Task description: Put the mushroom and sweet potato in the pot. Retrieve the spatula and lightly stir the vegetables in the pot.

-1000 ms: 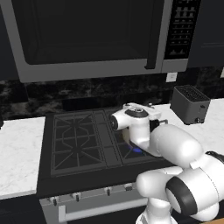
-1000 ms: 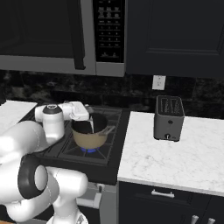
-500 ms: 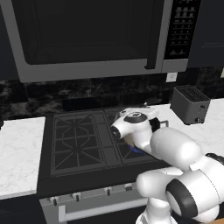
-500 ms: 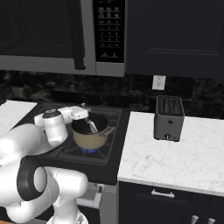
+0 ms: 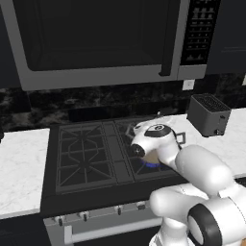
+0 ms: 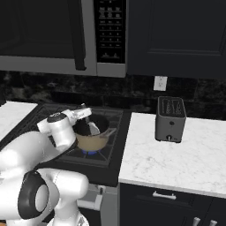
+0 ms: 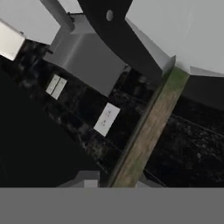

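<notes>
**Claw closed on spatula handle above the pot**

Claw (image 7: 114, 183) sits at the bottom centre of the hand view, its two fingertips nearly together with the spatula (image 7: 151, 127) handle pinched between them. From there the handle runs up and to the right as a long brownish-green bar, and the spatula's broad light blade spreads across the upper right of that frame. In the right base view the hand hangs at centre left, just over the pot's (image 6: 92, 139) near-left rim, and the grey blade (image 6: 93, 128) rests inside the dark pot. A blue flame shows under the pot on the stove (image 6: 106, 156). Mushroom and sweet potato cannot be made out inside it. To the right, a toaster (image 6: 170, 119) stands on the white counter (image 6: 176, 163). In the left base view the hand covers most of the pot at centre right.
</notes>
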Controlling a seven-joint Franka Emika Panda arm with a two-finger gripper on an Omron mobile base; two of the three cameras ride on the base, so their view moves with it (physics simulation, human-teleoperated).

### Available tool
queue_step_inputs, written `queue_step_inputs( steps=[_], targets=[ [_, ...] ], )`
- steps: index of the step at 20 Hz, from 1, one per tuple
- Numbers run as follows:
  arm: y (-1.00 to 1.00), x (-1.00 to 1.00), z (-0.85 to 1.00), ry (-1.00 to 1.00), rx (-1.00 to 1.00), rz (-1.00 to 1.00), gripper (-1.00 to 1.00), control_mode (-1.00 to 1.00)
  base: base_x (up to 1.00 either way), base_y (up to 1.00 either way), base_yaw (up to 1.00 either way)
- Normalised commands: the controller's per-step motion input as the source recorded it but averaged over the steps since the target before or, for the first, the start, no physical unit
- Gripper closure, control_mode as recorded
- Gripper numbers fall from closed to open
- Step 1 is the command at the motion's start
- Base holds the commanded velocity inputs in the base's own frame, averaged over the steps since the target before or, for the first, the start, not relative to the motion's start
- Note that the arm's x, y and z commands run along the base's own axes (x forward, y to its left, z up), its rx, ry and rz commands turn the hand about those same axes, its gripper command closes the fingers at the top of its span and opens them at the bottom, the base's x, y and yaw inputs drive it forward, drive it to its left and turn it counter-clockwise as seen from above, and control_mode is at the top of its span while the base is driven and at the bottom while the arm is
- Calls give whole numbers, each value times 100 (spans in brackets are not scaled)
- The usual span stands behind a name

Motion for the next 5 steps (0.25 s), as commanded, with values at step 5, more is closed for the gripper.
queue_step_inputs(
  steps=[5],
  targets=[
    [0,3,-10,-7,-1,8,100,-100,0,0,0]
  ],
)
